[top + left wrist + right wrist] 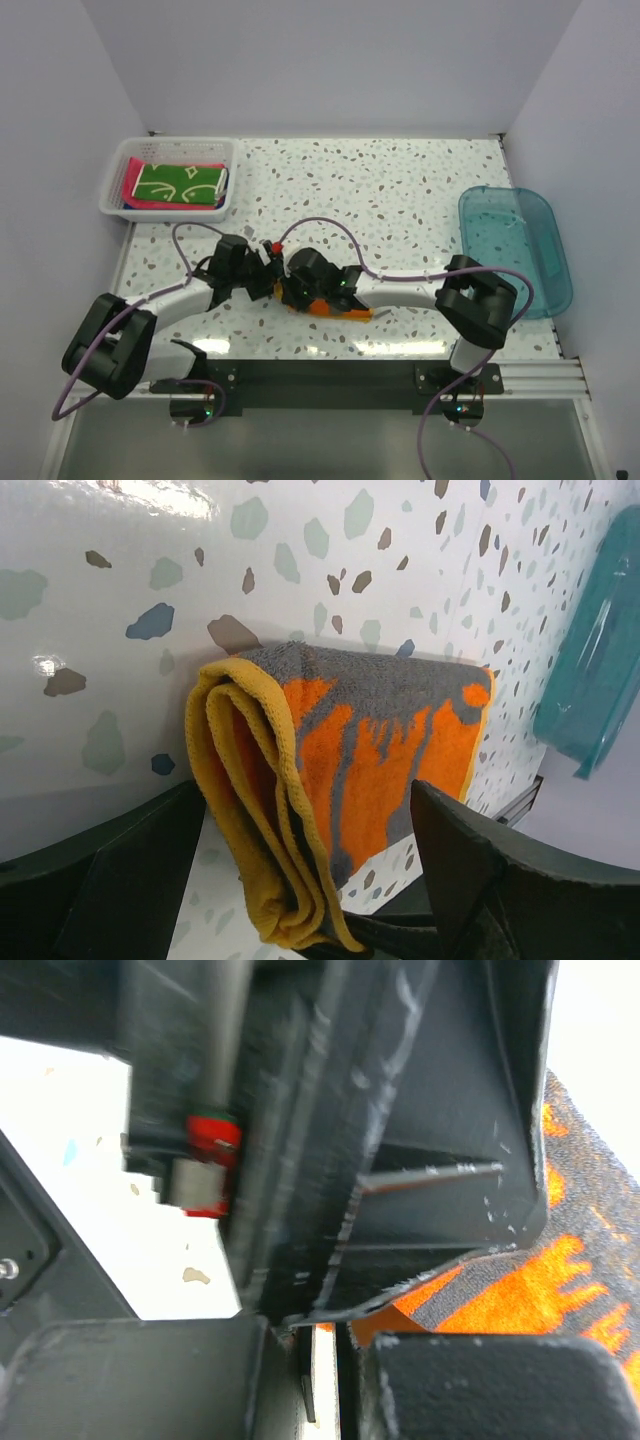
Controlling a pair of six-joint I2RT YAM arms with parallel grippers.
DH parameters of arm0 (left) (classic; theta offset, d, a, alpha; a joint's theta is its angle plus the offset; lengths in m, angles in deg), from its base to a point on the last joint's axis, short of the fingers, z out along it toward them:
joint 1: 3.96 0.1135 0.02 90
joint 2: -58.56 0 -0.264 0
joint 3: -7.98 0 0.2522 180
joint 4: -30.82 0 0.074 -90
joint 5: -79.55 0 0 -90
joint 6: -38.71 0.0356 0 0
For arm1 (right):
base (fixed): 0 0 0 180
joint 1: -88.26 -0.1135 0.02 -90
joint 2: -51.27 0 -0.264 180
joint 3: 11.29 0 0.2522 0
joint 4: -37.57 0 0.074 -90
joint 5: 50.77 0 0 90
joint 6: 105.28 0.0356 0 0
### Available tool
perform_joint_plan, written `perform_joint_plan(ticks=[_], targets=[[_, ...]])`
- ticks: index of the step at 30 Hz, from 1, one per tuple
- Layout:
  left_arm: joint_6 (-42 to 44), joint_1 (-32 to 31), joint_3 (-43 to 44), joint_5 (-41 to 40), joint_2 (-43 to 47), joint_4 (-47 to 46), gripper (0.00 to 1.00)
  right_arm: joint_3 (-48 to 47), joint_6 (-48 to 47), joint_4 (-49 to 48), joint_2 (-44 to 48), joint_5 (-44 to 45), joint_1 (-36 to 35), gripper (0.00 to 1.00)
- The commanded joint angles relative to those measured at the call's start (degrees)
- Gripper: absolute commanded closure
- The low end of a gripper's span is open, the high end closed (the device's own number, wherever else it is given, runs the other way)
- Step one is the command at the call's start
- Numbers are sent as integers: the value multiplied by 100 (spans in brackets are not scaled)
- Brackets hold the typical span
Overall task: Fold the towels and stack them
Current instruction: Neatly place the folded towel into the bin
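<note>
Now, at 6 o'clock on the tabletop (400, 190): left end effector (305, 805) released astride the folded grey towel (385, 730); right end effector (320, 1360) clenched beside it.

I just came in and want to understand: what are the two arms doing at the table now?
Both arms meet over a folded grey and orange towel at the near edge of the table. The left tool stands open astride it; the right tool is shut beside it, grip unclear. A green patterned towel lies on a pink towel in the white basket.
</note>
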Motion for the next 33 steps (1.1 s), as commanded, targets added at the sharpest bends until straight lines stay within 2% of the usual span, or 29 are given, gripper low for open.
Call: perform_joint_plan(ticks=[1, 7, 10, 11, 12, 13, 14, 15, 16, 17, 19, 20, 22, 23, 29, 32, 33], targets=[[-124, -101, -300, -433, -205, -67, 11, 37, 68, -408, 298, -19, 24, 100], [-98, -163, -230, -442, -424, -251, 33, 107, 68, -470, 297, -27, 16, 100], [-10, -180, -169, -477, -398, -190, 53, 116, 51, -443, 297, 8, 16, 100], [16, -181, -125, -503, -337, -155, 66, 124, 51, -435, 306, 43, 24, 100], [69, -181, -81, -512, -293, -42, 72, 133, 42, -435, 306, 60, 25, 100], [165, -181, 24, -556, -232, 20, 88, 133, 51, -417, 324, 87, 33, 99], [305, -172, 86, -556, -205, 117, 96, 133, 33, -400, 324, 139, 42, 94], [385, -172, 156, -556, -187, 187, 100, 133, 42, -373, 324, 175, 51, 89], [464, -172, 296, -591, -179, 257, 100, 133, 33, -338, 341, 201, 60, 83], [543, -172, 384, -635, -170, 345, 100, 151, 33, -321, 376, 219, 77, 67], [824, -163, 673, -827, -178, 731, 100, 168, 33, -224, 447, 271, 138, 51], [930, -163, 815, -924, -196, 863, 100, 186, 7, -163, 560, 324, 156, 39], [1360, -67, 1357, -1222, -336, 1355, 100, 186, -20, 100, 719, 490, 226, 32], [1509, 3, 1561, -1302, -398, 1687, 100, 186, -72, 249, 876, 570, 261, 24], [2687, 1031, 3292, -1628, -1056, 2577, 100, 344, -336, 1225, 1571, 1194, 508, 1], [3372, 1523, 4425, -1812, -1618, 3192, 100, 475, -476, 1727, 1826, 1457, 552, 1], [3644, 1707, 5046, -1822, -1785, 3559, 100, 546, -503, 1797, 1888, 1484, 561, 1]])
